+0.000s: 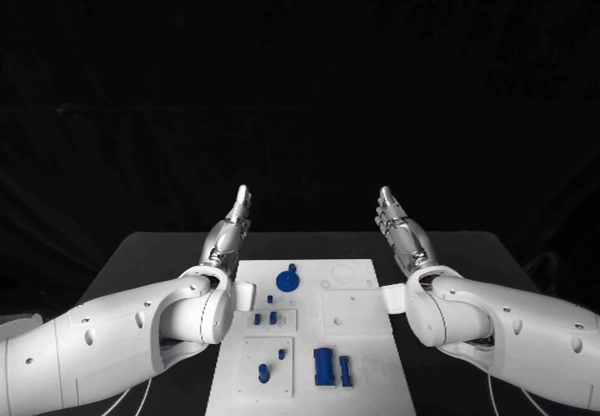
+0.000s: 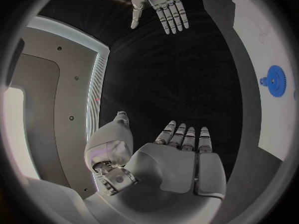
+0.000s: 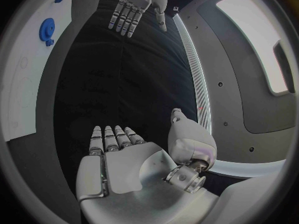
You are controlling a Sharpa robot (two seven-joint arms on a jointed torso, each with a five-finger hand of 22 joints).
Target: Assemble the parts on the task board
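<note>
- While both arms flank the task board [image 1: 313, 321], the left hand [image 1: 229, 227] and right hand [image 1: 401, 225] are raised above its far end, fingers straight, close together, holding nothing.
- Blue parts [image 1: 325, 366] lie on the board; a blue gear [image 1: 288, 280] sits near its far edge.

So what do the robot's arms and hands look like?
Both arms are glossy white rounded shells with small dark screw holes. The left robot hand and right robot hand are silver metal with segmented fingers, and thin pale cables trail under the forearms.
</note>
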